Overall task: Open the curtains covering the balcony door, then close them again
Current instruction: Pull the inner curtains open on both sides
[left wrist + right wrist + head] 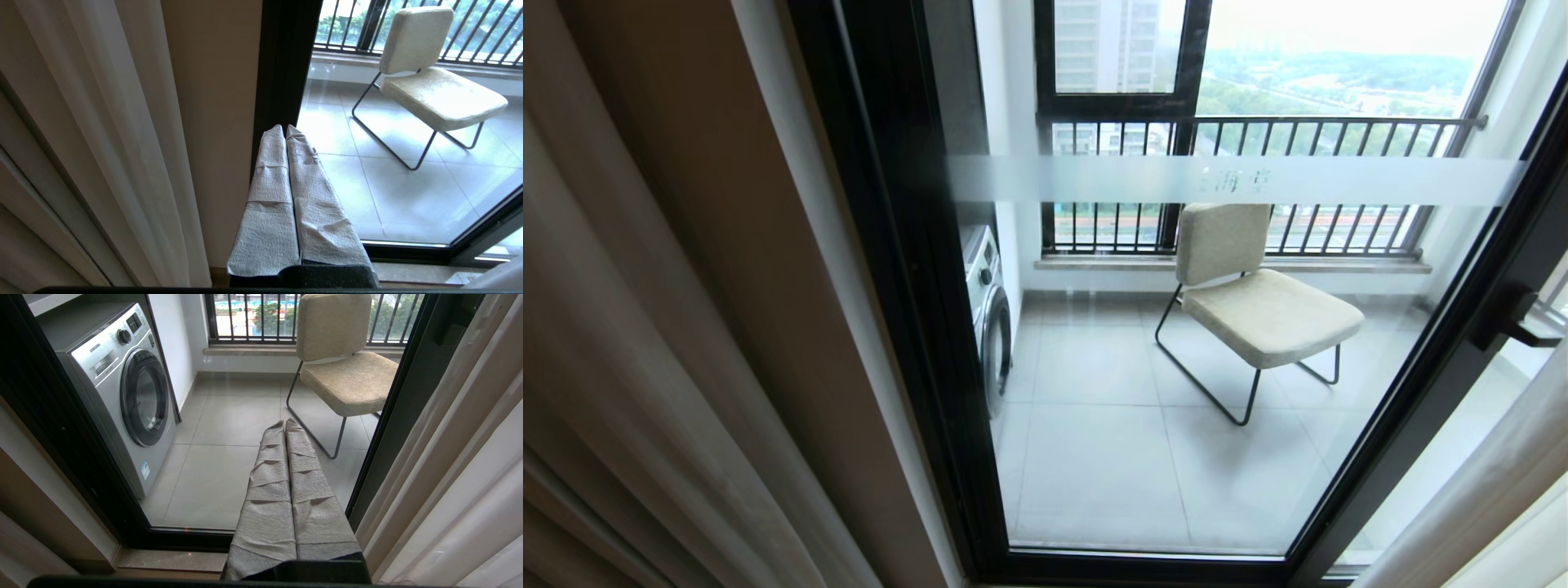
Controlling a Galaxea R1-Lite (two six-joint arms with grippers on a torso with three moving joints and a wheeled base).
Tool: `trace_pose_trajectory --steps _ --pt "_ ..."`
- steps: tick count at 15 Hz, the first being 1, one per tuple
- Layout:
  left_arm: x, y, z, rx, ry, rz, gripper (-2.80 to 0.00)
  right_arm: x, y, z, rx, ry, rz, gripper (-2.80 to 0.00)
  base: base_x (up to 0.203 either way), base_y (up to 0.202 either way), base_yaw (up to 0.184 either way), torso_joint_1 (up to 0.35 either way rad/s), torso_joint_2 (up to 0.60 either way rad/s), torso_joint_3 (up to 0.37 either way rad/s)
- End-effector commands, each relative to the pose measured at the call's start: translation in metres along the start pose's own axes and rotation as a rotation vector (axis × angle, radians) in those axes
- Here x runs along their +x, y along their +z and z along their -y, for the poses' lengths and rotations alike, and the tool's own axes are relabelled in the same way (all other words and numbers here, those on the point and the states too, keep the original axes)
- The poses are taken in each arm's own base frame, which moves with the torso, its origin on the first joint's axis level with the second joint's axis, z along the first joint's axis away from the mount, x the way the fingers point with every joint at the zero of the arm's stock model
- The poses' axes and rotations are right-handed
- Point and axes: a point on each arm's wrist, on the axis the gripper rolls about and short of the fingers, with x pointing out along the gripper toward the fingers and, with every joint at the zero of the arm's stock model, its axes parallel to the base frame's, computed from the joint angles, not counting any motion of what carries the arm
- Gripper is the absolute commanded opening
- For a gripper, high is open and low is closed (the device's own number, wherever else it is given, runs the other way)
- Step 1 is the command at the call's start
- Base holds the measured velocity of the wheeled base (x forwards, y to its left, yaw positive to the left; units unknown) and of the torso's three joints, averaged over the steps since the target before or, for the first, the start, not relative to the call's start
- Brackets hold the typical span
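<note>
The curtains (645,343) hang gathered in cream folds at the left of the head view, with another panel (1470,506) at the lower right corner. Between them the balcony door (1176,367) stands uncovered: glass in a black frame, with a frosted band (1233,180) and a black handle (1515,322). Neither arm shows in the head view. My left gripper (284,127) is shut and holds nothing; it points at the door frame (286,61), beside the left curtain (102,122). My right gripper (284,422) is shut and empty, with the right curtain (457,457) beside it.
Behind the glass are a beige chair on black metal legs (1258,302), a silver washing machine (122,388) at the left wall, grey floor tiles and a black railing (1258,122). A stone threshold (171,559) runs under the door.
</note>
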Motion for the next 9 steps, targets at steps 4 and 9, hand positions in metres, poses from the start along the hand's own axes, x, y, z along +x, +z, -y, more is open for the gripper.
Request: trace_pose_trajectory --steps 4,9 --pt "-0.0120 -0.0087 -0.0017 0.091 0.065 0.095 -2.80 0.0000 0.0000 0.0000 0.000 0.000 0.000 -2.80 0.000 0.000 0.000 0.000 0.00 0.000" --pt "-0.0119 -0.0089 -0.0017 0.088 0.065 0.094 -2.80 0.0000 0.0000 0.0000 0.000 0.000 0.000 -2.80 0.000 0.000 0.000 0.000 0.00 0.000"
